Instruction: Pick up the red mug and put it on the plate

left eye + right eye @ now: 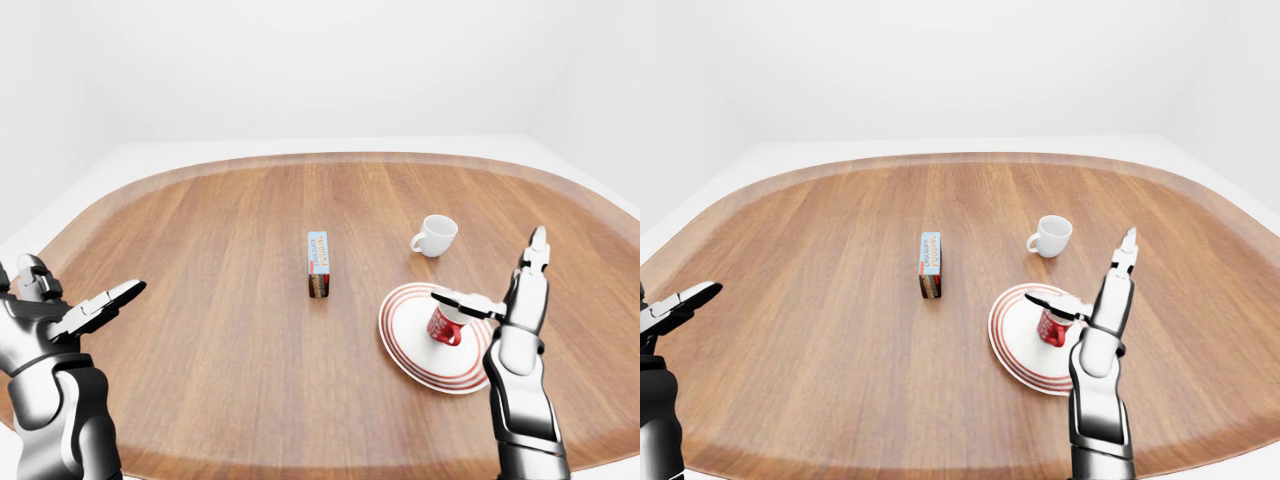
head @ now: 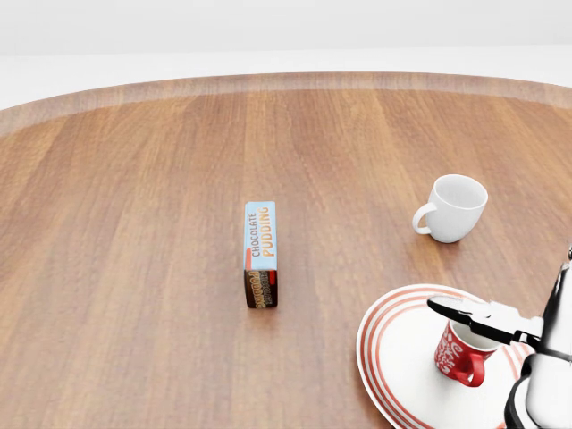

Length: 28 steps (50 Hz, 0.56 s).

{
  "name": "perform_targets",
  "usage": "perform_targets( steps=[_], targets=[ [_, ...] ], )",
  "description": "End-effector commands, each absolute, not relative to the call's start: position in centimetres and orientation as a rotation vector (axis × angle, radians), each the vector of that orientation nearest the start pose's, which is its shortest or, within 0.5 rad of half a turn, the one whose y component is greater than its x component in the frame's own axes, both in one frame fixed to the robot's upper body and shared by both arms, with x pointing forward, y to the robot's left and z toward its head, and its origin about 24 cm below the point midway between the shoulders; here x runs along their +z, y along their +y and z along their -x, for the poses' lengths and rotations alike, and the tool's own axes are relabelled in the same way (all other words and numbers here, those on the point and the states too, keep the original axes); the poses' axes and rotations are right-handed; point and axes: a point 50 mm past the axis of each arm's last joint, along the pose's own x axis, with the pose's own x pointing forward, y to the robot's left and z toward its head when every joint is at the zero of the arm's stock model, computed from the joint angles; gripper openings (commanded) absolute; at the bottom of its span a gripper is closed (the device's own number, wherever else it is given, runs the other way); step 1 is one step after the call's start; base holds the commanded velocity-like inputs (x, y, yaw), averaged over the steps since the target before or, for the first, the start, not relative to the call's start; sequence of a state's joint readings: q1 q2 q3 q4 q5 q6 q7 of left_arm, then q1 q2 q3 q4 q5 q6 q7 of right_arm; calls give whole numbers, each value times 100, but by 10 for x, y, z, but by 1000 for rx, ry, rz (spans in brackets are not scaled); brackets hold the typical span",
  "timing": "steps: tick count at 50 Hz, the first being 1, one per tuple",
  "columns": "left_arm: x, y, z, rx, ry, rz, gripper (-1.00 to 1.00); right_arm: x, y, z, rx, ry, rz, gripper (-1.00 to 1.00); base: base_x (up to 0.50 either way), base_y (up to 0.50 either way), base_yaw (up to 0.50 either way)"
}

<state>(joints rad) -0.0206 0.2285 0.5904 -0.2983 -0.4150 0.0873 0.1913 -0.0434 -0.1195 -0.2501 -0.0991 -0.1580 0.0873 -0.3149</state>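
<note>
The red mug (image 2: pixel 458 353) rests on the white plate with red rings (image 2: pixel 384 344) at the lower right of the head view, its handle toward the bottom right, and it stands upright. My right hand (image 1: pixel 497 287) hovers just above it, open, with fingers spread. One finger (image 2: pixel 466 318) crosses over the mug's rim and hides it, and another finger (image 1: pixel 539 240) points upward. No finger closes round the mug. My left hand (image 1: pixel 85 300) is open at the far left of the left-eye view, far from the plate.
A white mug (image 2: pixel 456 207) stands above the plate in the head view. An upright chocolate pudding box (image 2: pixel 261 253) sits near the middle of the round wooden table (image 2: pixel 134 223). The table's edge runs close under both arms in the eye views.
</note>
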Motion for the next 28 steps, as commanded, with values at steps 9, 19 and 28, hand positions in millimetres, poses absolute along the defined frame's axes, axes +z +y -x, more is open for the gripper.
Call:
perform_targets(
  steps=[9, 19, 28],
  targets=[
    [142, 314, -205, 640, -391, 155, 100, 154, -236, -212, -575, -424, 292, 100, 0, 0, 0],
    [140, 315, -207, 638, -380, 156, 100, 152, -235, -215, -566, -415, 295, 100, 0, 0, 0],
    [140, 315, -207, 638, -382, 155, 100, 152, -235, -214, -562, -415, 297, 100, 0, 0, 0]
  ],
)
